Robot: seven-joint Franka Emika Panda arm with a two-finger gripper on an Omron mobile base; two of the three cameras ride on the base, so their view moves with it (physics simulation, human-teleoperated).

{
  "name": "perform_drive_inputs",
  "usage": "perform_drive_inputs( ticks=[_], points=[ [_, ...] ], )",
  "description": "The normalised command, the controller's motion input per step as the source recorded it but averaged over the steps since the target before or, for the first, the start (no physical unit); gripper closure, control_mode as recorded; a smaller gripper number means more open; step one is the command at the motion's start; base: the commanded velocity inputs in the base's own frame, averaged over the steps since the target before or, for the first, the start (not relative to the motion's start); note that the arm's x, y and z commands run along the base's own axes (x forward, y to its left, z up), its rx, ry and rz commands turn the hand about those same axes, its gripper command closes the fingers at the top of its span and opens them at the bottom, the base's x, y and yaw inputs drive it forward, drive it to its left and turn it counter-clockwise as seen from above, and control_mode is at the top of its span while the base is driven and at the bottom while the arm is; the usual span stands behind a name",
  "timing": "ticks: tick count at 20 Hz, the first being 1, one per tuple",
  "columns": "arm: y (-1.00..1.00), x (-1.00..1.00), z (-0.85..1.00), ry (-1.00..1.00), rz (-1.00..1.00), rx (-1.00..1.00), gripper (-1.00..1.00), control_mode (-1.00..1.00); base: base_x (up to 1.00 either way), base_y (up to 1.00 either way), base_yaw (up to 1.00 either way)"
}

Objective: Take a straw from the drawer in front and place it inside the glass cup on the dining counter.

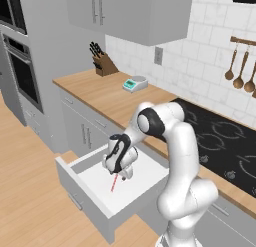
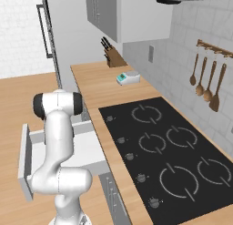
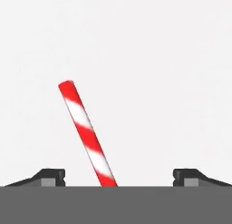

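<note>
One drawer (image 1: 95, 188) stands pulled out below the wall countertop (image 1: 107, 96), its white floor bare except for the straw (image 1: 114, 182), which lies flat near the middle, red and white striped. Just above that straw the gripper (image 1: 120, 174) hangs pointing down into the drawer, not touching it. In the hand view the two dark fingertips (image 3: 50, 177) sit far apart at either side with the straw (image 3: 87, 134) slanting between them, clear of both, so the jaws are spread wide and hold nothing. Further right on the countertop are a knife block (image 1: 102, 65), a small kitchen scale (image 1: 135, 83) and the black cooktop (image 1: 225, 143). Wooden spoons (image 1: 241, 71) hang on the tiled wall.
</note>
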Motion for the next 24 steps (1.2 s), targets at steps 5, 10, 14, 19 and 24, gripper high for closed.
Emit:
perform_drive_inputs(
  ticks=[5,10,14,19,24],
  points=[
    [-0.03,-0.04,-0.47,0.0,0.0,0.0,1.0,-1.0,0.0,0.0,0.0],
    [-0.01,0.0,-0.49,0.0,0.0,0.0,1.0,-1.0,0.0,0.0,0.0],
    [0.0,-0.07,-0.5,0.0,0.0,0.0,1.0,-1.0,0.0,0.0,0.0],
    [-0.05,-0.3,-0.38,0.0,0.0,0.0,1.0,-1.0,0.0,0.0,0.0],
    [-0.07,-0.26,-0.17,0.0,0.02,0.0,1.0,-1.0,0.0,0.0,0.0]
  ],
)
